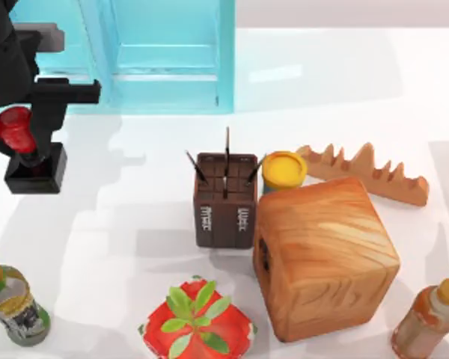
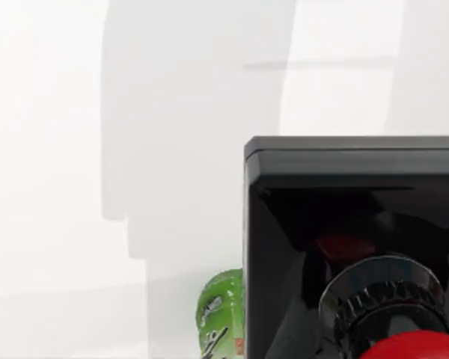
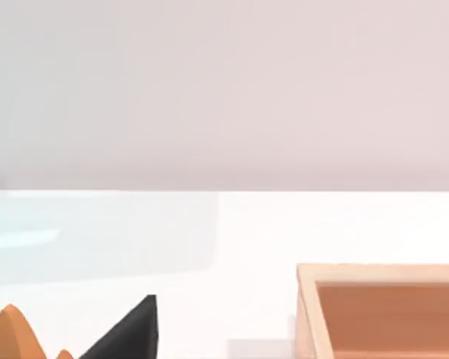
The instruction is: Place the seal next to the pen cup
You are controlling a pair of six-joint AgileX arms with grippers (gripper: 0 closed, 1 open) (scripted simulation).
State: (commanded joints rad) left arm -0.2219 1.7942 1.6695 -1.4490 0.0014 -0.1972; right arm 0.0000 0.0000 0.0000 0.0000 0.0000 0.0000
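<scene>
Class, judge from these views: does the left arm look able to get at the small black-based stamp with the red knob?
Probably yes: the left gripper is already at the small black-based stamp with the red knob, on the table's left side, with nothing between them.

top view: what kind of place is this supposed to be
Probably a rendered tabletop test scene, not a real room: a plain white table scattered with unrelated items, such as the pen cup, a wooden cube and a potted plant.
</scene>
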